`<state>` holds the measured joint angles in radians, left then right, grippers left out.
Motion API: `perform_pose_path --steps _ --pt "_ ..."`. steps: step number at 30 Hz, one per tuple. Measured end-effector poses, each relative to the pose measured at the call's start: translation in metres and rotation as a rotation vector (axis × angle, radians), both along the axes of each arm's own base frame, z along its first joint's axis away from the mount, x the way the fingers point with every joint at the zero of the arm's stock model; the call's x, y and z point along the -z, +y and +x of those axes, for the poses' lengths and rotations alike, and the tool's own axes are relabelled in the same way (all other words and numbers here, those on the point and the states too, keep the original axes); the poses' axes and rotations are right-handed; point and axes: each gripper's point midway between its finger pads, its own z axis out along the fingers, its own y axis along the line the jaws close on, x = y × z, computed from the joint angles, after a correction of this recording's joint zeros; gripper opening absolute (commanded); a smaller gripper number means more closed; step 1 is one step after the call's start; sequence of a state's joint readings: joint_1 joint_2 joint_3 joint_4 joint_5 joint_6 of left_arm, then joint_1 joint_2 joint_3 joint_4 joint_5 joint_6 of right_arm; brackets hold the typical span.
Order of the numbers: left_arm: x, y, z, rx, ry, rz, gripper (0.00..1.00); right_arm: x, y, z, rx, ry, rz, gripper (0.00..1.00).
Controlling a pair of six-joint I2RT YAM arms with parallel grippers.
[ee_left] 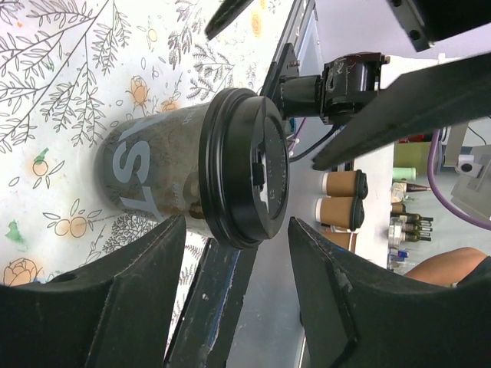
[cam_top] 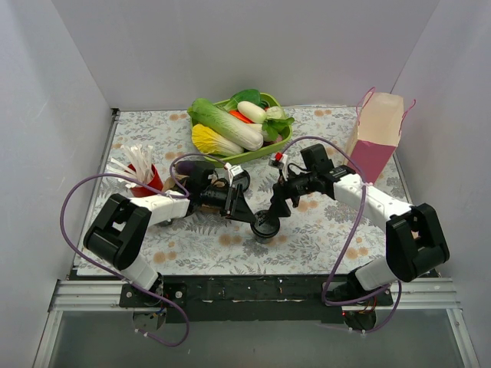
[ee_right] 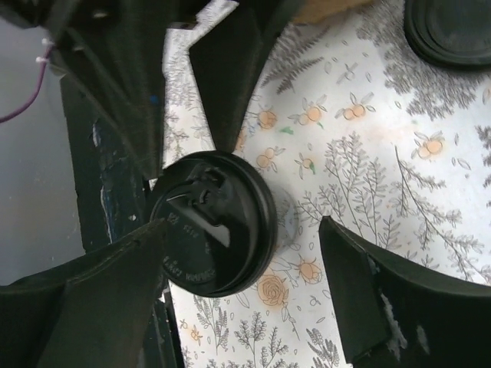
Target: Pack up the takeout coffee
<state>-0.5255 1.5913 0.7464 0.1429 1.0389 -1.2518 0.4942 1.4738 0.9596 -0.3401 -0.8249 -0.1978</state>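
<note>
Black-lidded, dark grey cup (cam_top: 266,224) stands upright on the flowered cloth (cam_top: 330,230), near the front edge, about midway between the two arms. White lettering on its side shows in the left wrist view. Left gripper (ee_left: 238,230) reaches in from the left, part open. One finger (ee_left: 115,307) shows each side of the cup, but the gap is narrower than the lid (ee_left: 245,165). No grip seen; it holds nothing. Right gripper (ee_right: 242,224) comes at the same cup from the right and above and is wide open. The lid lies in the gap, hard against one finger and well apart from the other. Cannot tell whether that near finger touches the rim. It has nothing clamped either. In the top view the two grippers' tips meet over the cup and part of it is hidden. Further back, a green tray (cam_top: 270,100) of toy vegetables sits centre rear. A pink bag (cam_top: 376,138) stands open at rear right, well apart from the cup. A red cup of white straws (cam_top: 146,178) is at the left, beside the left arm.
</note>
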Motion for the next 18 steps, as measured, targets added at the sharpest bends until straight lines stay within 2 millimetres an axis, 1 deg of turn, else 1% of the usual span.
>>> perform_pose_path --steps 3,7,12,18 --pt "0.003 0.001 -0.002 0.001 0.004 0.004 0.56 -0.011 0.0 -0.008 -0.081 -0.068 0.047 0.96" --pt "0.004 0.002 -0.003 0.002 0.004 0.002 0.56 -0.024 0.001 -0.013 -0.174 -0.188 0.103 0.98" --pt "0.001 0.001 -0.004 0.015 -0.001 -0.014 0.56 -0.019 -0.001 -0.019 -0.279 -0.278 0.111 0.98" --pt "-0.003 0.0 -0.005 0.027 -0.008 -0.034 0.56 -0.017 0.008 -0.025 -0.422 -0.398 0.108 0.98"
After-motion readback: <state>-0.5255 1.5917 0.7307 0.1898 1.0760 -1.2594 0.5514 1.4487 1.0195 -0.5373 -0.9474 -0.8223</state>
